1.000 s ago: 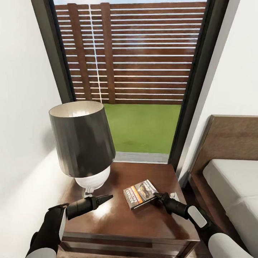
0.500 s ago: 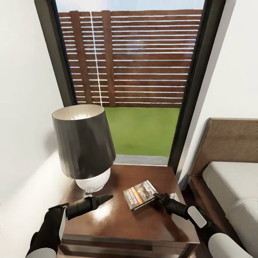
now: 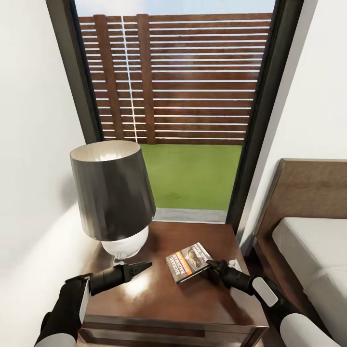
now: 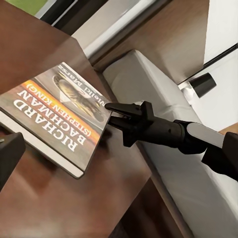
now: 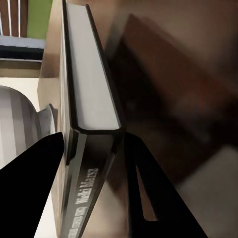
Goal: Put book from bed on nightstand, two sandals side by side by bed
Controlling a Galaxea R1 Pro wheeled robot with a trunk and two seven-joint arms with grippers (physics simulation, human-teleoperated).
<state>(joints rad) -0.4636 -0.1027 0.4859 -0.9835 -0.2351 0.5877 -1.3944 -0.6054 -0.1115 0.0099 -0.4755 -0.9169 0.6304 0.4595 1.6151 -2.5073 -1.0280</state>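
The book [image 3: 188,260] lies on the nightstand [image 3: 159,299], its dark cover with white "RICHARD BACHMAN" lettering facing up [image 4: 54,114]. My right gripper [image 3: 210,263] pinches the book's right corner. In the right wrist view the book's edge [image 5: 91,74] sits between the two black fingers [image 5: 29,188]. The left wrist view shows the right gripper [image 4: 109,113] with one finger above that corner and one below it. My left gripper [image 3: 147,264] hovers open over the nightstand's left part, apart from the book. The sandals are out of view.
A lamp [image 3: 113,193] with a dark shade and white base stands on the nightstand's back left. The bed [image 3: 313,241] with its wooden headboard [image 3: 308,188] is at the right. A tall window [image 3: 193,96] rises behind, and white walls close in on both sides.
The head camera tilted slightly, shifting the whole picture down. The book and both grippers have kept their places.
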